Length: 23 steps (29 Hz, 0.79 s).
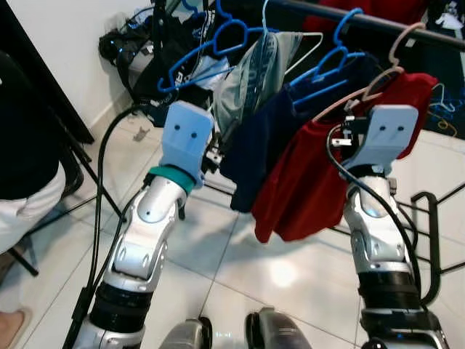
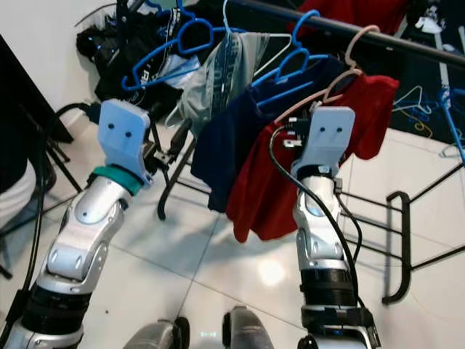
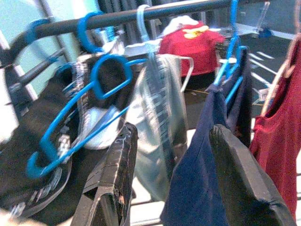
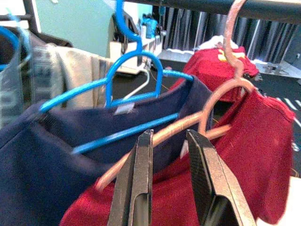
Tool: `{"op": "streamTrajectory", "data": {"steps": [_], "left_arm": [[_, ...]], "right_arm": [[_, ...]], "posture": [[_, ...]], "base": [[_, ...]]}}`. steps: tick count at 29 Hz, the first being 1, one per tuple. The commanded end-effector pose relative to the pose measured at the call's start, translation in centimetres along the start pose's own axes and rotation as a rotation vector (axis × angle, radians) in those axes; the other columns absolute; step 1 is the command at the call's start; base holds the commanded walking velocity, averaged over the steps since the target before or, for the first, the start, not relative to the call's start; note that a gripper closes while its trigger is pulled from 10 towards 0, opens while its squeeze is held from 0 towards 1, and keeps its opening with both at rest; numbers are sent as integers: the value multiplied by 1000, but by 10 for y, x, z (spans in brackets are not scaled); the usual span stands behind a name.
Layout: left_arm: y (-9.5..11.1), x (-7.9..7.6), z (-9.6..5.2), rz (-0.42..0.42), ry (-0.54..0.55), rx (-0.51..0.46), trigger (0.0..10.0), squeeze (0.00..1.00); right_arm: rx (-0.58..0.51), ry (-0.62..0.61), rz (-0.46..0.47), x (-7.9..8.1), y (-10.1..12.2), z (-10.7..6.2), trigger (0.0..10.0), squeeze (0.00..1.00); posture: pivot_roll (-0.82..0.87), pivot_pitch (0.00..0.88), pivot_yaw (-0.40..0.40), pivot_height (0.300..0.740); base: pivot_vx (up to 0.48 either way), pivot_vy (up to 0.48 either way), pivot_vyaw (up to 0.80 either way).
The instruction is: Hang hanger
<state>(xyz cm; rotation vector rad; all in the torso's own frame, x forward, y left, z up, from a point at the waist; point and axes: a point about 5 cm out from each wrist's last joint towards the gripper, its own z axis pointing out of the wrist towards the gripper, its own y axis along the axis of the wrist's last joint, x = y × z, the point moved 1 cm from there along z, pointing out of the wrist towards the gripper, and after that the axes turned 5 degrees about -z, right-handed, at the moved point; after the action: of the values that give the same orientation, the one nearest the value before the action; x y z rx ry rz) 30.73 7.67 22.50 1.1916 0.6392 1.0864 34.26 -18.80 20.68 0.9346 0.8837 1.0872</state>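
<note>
A pink hanger carrying a red shirt has its hook over the dark rail of a clothes rack. My right gripper is raised to it and stands open, with the fingertips on either side of the hanger's sloping arm, just below the hook's neck. I cannot tell if they touch it. My left gripper is held up further left along the rail, open with nothing in it, facing a grey garment on a pale hanger.
A navy shirt on a blue hanger hangs next to the red one. More blue hangers and dark clothes crowd the rail's left end. The rack's black legs stand on the tiled floor at right. A person sits at the left.
</note>
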Motion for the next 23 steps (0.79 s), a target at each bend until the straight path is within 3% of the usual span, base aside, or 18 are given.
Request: {"op": "streamTrajectory", "data": {"steps": [1,5,13,16,23], "left_arm": [[8,-10,-2,-15,-76,-32,10000,0],[9,-12,-2,-24,-86,-35,10000,0],[13,-15,-4,-45,-120,-55,10000,0],[13,-15,-5,-39,-122,-55,10000,0],[11,-12,-5,-28,-123,-44,10000,0]], "right_arm": [[39,-13,19,0,-5,2,10000,0],[48,-22,14,-1,-6,1,10000,0],[74,-94,33,-10,-9,-1,10000,0],[74,-111,47,-8,-10,-9,10000,0],[-25,-11,-22,3,1,-23,10000,0]], "posture": [[-81,90,77,740],[-81,90,77,740],[-83,85,79,740],[-80,85,77,740],[-92,88,81,740]], "base": [[341,0,0],[333,0,0],[0,0,0],[0,0,0],[0,0,0]]}}
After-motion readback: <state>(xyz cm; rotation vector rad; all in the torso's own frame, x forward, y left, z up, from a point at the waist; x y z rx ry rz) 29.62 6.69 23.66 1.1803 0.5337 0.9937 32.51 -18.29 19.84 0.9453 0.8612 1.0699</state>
